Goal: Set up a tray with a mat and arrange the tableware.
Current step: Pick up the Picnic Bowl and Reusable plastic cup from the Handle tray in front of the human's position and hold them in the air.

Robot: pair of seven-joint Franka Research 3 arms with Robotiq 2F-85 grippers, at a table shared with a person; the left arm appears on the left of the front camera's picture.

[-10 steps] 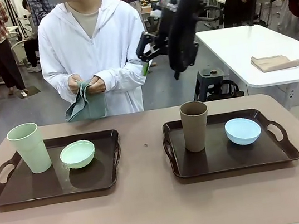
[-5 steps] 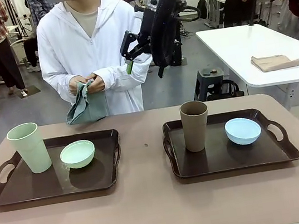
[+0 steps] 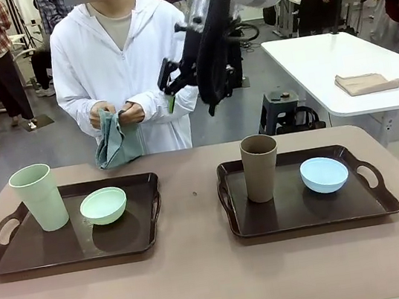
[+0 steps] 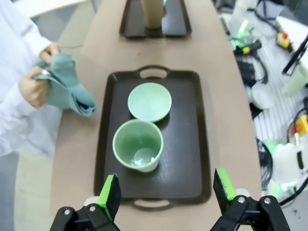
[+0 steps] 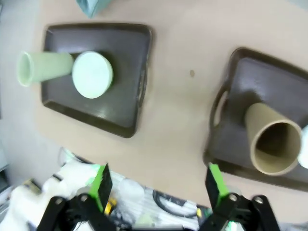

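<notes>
On the left of the table (image 3: pixel 204 284), a dark brown tray (image 3: pixel 64 249) carries an upright pale green tumbler (image 3: pixel 39 197) with a mint green bowl (image 3: pixel 103 206) just beside it. The left gripper (image 4: pixel 167 192) hangs high above this tray, fingers spread wide, holding nothing. At the far side, a person's hands (image 3: pixel 130 113) hold a bunched teal cloth mat (image 3: pixel 116 143). The right gripper (image 5: pixel 156 185) hangs high over the table, fingers spread, empty. On the right, a second tray (image 3: pixel 299 213) carries an upright brown tumbler (image 3: pixel 261 167) and, near it, a light blue bowl (image 3: pixel 324 174).
</notes>
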